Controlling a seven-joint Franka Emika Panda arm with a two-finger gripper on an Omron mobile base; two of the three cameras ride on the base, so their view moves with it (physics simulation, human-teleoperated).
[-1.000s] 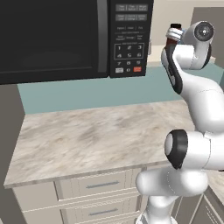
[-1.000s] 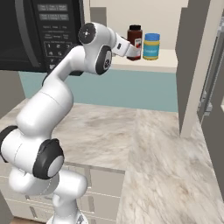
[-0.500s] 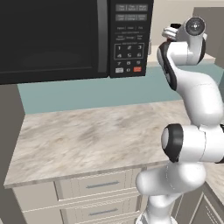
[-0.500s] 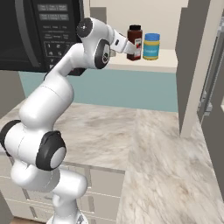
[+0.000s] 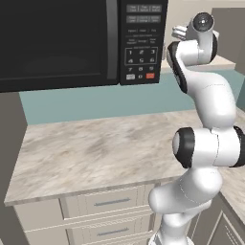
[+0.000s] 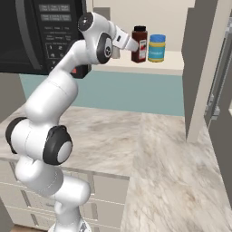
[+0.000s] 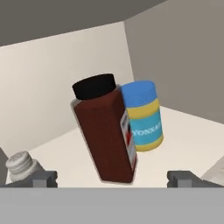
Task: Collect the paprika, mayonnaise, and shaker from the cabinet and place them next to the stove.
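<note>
The gripper [image 7: 112, 177] has its jaws wide open right in front of the paprika [image 7: 106, 135] on the cabinet [image 6: 154, 68] shelf, so it should slide straight in without bumping the mayonnaise [image 7: 142, 116] just behind.

Left base view: from behind the arm, looking forward and down over the counter [image 5: 95, 148] and microwave [image 5: 81, 40]. Right base view: same counter, more of the cabinet [image 6: 149, 68] shelf. Hand view: close, facing paprika [image 7: 107, 135] and mayonnaise [image 7: 142, 116].
</note>
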